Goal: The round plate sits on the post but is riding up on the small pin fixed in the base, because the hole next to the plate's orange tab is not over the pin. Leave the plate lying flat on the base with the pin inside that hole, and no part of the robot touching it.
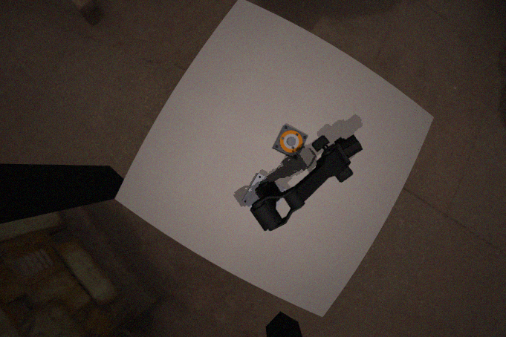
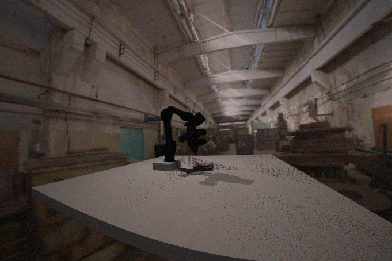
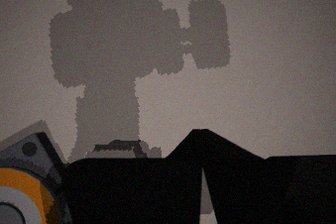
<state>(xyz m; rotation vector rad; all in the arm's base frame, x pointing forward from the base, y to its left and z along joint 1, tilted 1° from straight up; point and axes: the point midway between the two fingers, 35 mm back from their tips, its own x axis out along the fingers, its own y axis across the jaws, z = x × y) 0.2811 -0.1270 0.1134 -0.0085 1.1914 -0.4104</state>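
In the wrist view, the orange-ringed plate (image 1: 281,142) (image 3: 23,180) is cut off (left and bottom edges both).

The round plate (image 1: 282,146) (image 3: 30,184) is showing an orange ring around pale grey. Beneath it, the square base (image 1: 279,148) (image 3: 14,153) is wearing dark grey with darker round spots. Around that base, the tabletop (image 1: 221,119) (image 2: 171,209) (image 3: 286,74) is looking plain greyish-beige, while beside it the arm (image 1: 310,184) (image 2: 168,132) is appearing black.
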